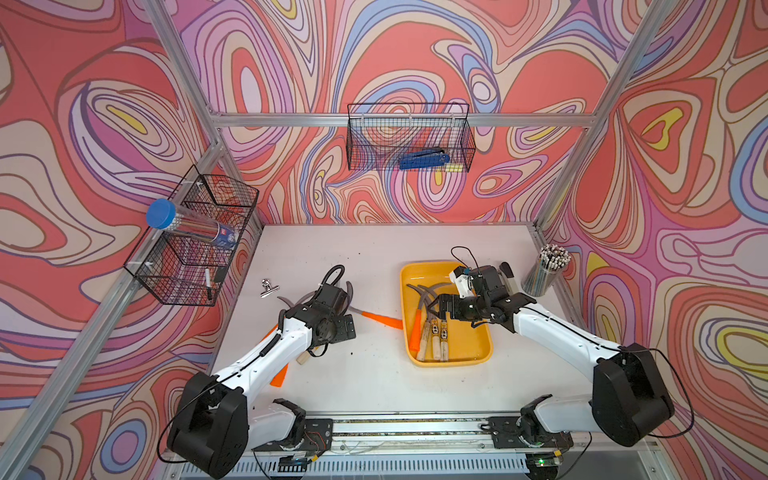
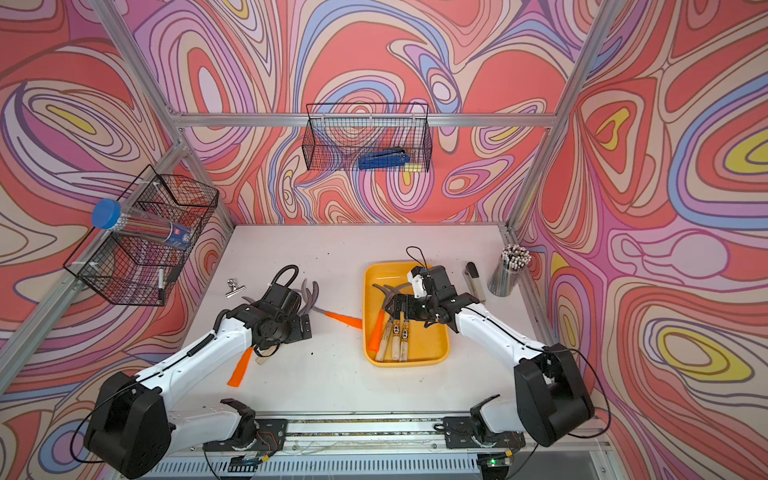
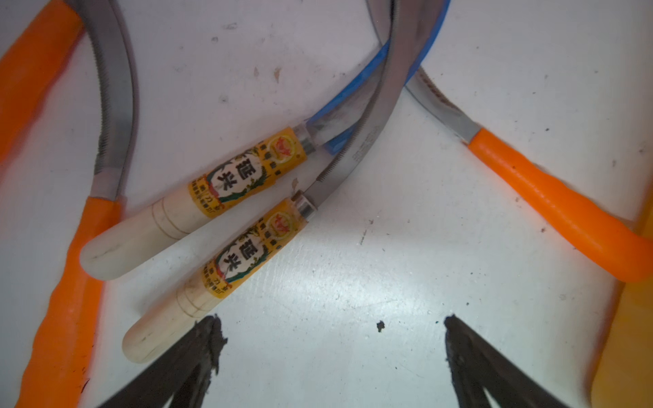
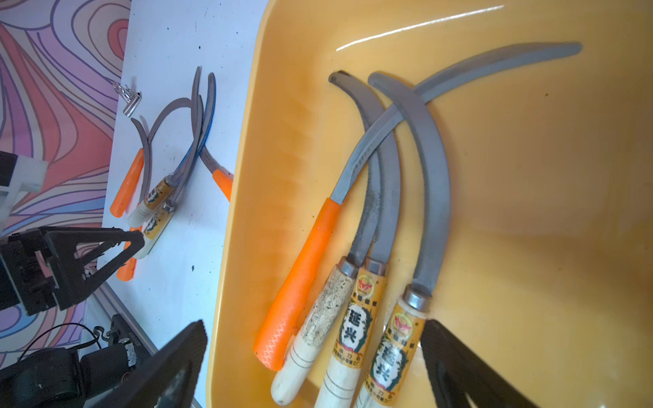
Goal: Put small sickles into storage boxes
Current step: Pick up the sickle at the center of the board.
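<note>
So the tray point(image 4: 530, 219) is bright yellow. The sickles point(image 4: 385, 197) have grey blades, some with orange handles point(image 4: 300, 282), others pale wood with yellow-and-black labels point(image 4: 357, 318). The bench point(image 1: 374, 374) is white with dark specks, the walls point(image 1: 104, 124) are swirly red, pink, purple and blue, and the baskets point(image 1: 409, 137) are black wire mesh.

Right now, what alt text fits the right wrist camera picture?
Four sickles, one orange-handled and three wooden-handled, lie in a yellow tray, blades crossing. The open right gripper hangs over their handles; more sickles lie on the table beside the tray.
</note>
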`<state>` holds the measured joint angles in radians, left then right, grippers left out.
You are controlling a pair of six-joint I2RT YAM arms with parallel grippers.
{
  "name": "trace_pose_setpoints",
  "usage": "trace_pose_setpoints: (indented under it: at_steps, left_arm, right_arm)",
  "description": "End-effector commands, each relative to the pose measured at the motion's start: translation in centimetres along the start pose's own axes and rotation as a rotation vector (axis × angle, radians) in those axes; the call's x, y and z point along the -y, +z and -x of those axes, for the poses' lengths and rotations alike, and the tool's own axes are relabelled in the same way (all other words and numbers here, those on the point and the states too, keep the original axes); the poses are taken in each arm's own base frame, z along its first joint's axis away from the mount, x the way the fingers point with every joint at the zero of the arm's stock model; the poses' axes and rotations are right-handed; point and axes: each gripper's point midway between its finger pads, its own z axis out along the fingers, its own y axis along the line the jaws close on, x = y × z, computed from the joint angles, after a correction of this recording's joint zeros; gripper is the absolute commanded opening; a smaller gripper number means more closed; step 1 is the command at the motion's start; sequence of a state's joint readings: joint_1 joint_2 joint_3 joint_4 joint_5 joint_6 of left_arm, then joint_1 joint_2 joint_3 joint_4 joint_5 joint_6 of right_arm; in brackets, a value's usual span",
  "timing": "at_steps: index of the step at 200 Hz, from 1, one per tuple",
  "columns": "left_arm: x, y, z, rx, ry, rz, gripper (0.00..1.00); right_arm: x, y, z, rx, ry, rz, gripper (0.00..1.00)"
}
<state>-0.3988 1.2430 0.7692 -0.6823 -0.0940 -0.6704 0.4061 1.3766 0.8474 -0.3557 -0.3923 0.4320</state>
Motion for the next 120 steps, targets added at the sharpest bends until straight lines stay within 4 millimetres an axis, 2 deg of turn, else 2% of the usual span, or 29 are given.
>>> trace_pose_setpoints:
  at_steps: [1,43,77,120]
  left_arm:
    - [-0.8,0.2,0.5,0.028,-0.073,0.008,0.99]
    - [-2.0,1.1,0.9,0.045,-0.071,0.049,0.99]
    - [-2.3,2.7,0.8,0.011,-0.063,0.056,0.99]
    - [-1.0,4.4,0.5,-0.031,-0.078,-0.01,0.97]
  right_arm:
    - [-0.3,0.0,-0.2,0.007,0.011,0.031,0.98]
    - [-0.6,-0.3,-0.3,0.013,0.008,0.048,0.98]
    - [-0.7,-0.3,-0.2,0.017,0.005,0.054,0.98]
    - [-0.9,-0.2,-0.2,0.017,0.009,0.064,0.98]
